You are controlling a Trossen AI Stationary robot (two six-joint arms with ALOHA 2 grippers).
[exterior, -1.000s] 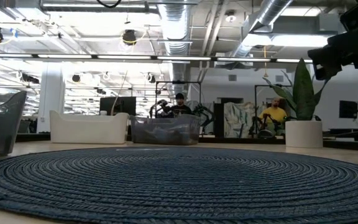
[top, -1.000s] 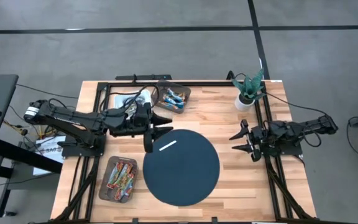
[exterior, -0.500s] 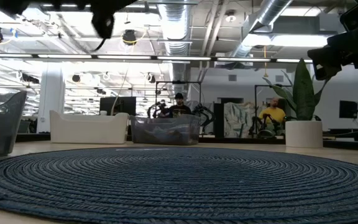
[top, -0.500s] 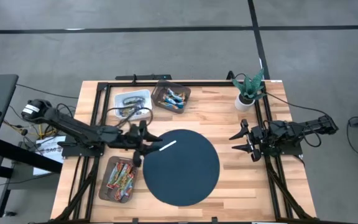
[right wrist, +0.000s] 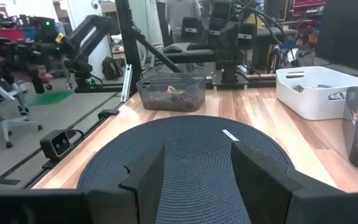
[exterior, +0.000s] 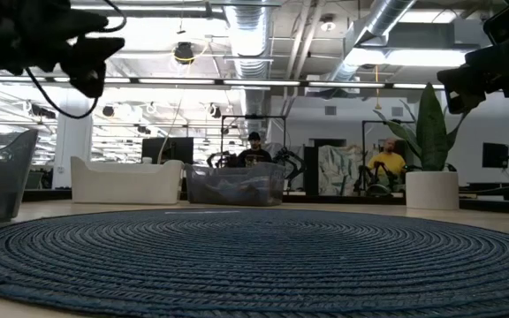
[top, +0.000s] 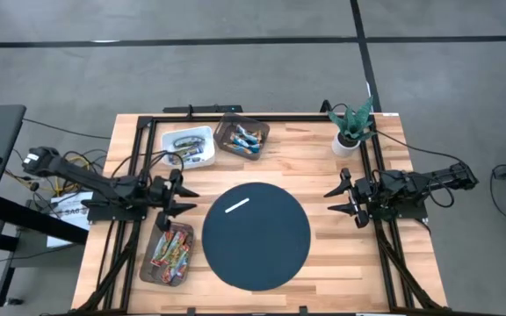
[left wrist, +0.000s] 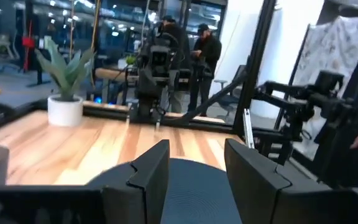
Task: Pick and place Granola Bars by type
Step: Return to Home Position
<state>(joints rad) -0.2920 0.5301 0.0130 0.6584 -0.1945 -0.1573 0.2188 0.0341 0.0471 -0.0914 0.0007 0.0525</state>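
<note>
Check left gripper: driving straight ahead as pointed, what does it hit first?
Way looks free nearby. The left gripper points across above the round mat; first in line is probably the right gripper opposite, though height is unclear.

Soft, even light falls from above on the table (top: 323, 254) in the high view, and the shadows under both arms are faint and short. The dark round mat (top: 256, 235) shows no glare. In the low view the ceiling lights (exterior: 414, 57) burn out to white. Against them the left arm (exterior: 25, 40) and right arm (exterior: 493, 62) are black silhouettes. The left wrist view is dimmer, apart from a bright white pillar (left wrist: 236, 37). The right wrist view is well lit, and the white bin (right wrist: 319, 90) comes close to glare.
</note>
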